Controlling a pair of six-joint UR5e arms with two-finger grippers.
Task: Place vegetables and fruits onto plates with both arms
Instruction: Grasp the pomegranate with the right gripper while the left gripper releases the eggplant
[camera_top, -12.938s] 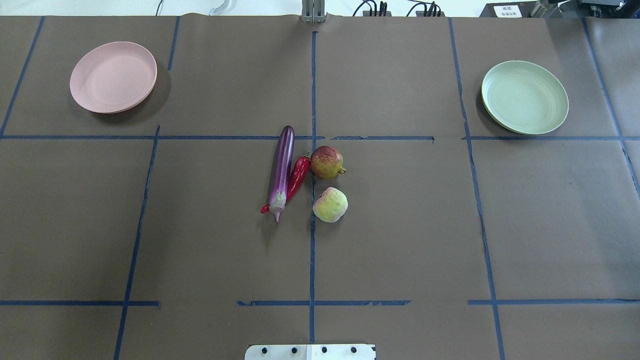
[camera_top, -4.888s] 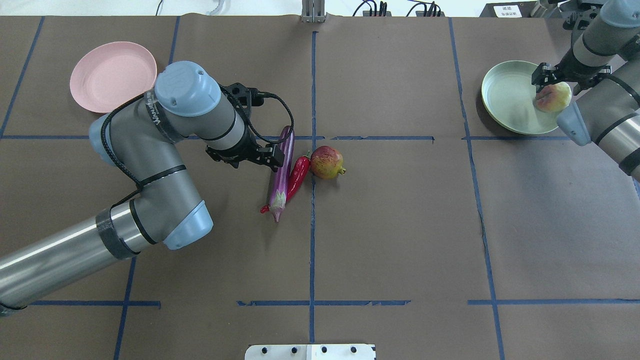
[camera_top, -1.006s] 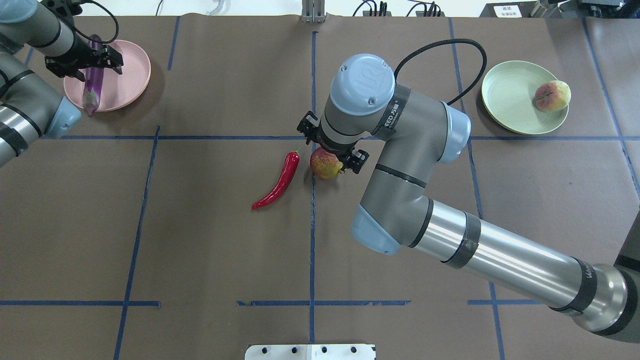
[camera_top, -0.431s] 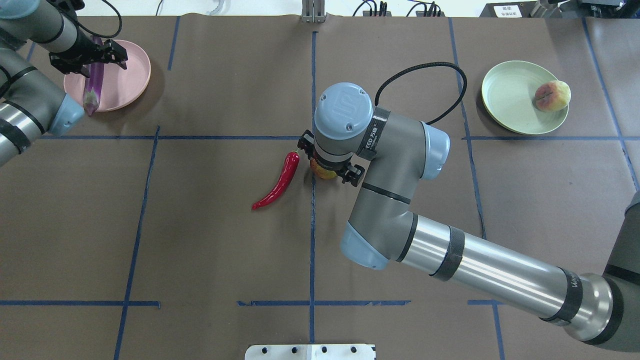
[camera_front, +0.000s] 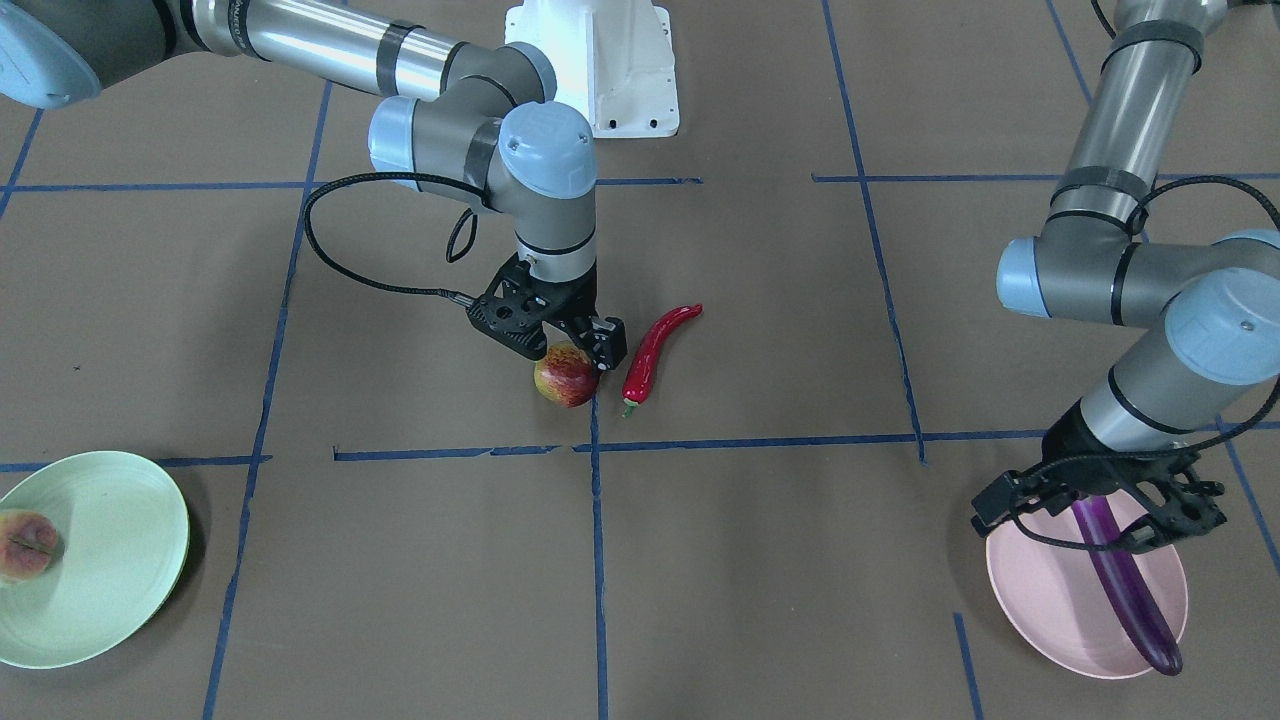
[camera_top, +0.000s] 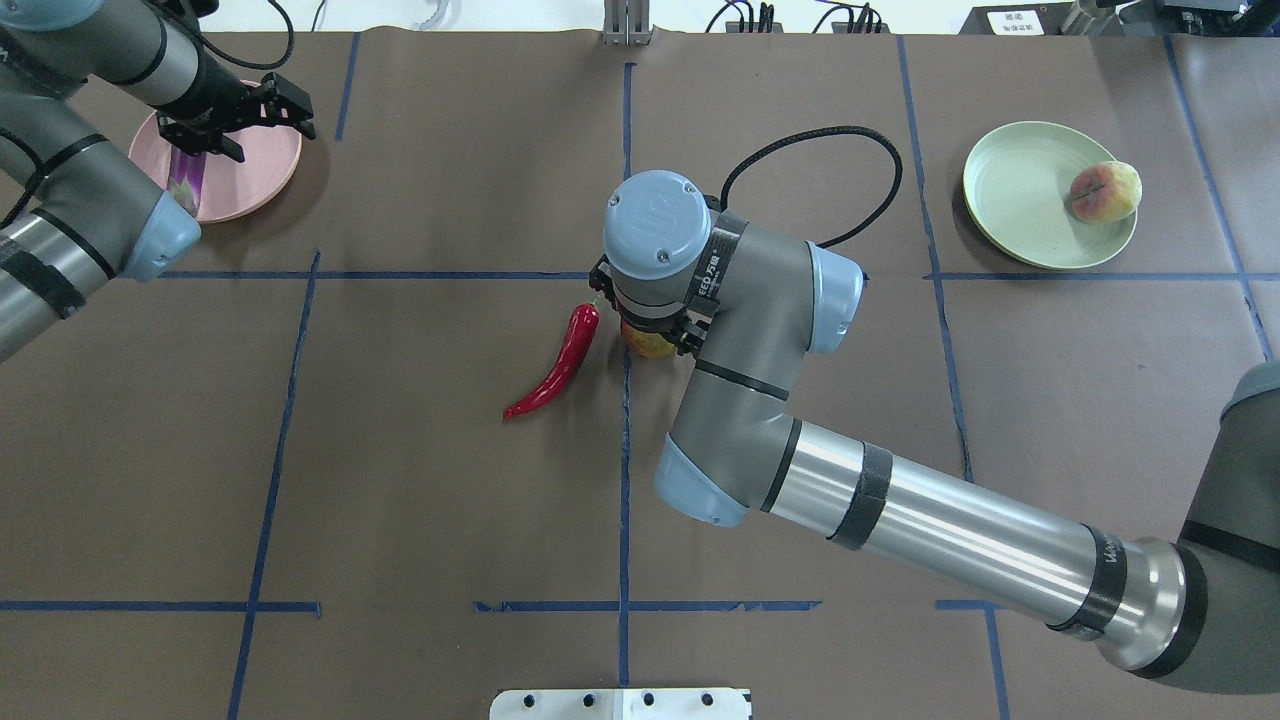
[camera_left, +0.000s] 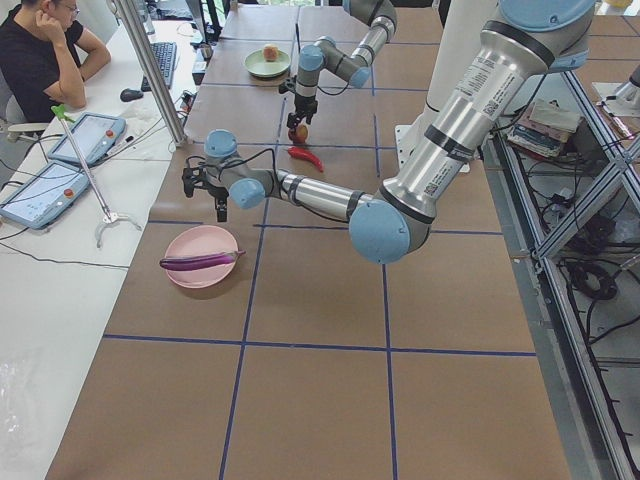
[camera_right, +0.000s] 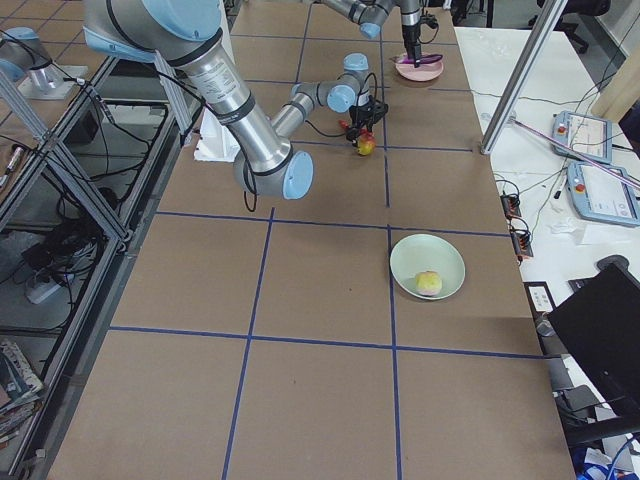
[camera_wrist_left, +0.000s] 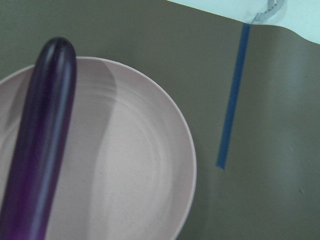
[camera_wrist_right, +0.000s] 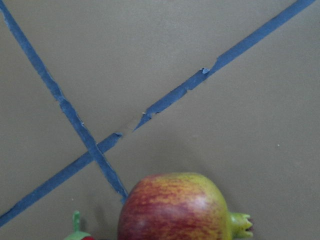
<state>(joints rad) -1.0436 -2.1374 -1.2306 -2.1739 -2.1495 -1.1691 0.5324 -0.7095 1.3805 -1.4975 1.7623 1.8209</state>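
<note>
Eggplant (camera_front: 1126, 590) on left plate (camera_front: 1040, 590) — one fruit (camera_front: 25, 545) on right plate (camera_front: 110, 540) — chili (camera_front: 650, 355) between.

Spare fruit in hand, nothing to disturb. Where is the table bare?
Bare paper between the chili and the pink plate, and between the right arm and the green plate. Crowded: the centre, where the right end effector straddles the red-yellow fruit.

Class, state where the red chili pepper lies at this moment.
In the overhead view the chili pepper lies mid-table, just left of the mottled fruit beneath the right pincer.
</note>
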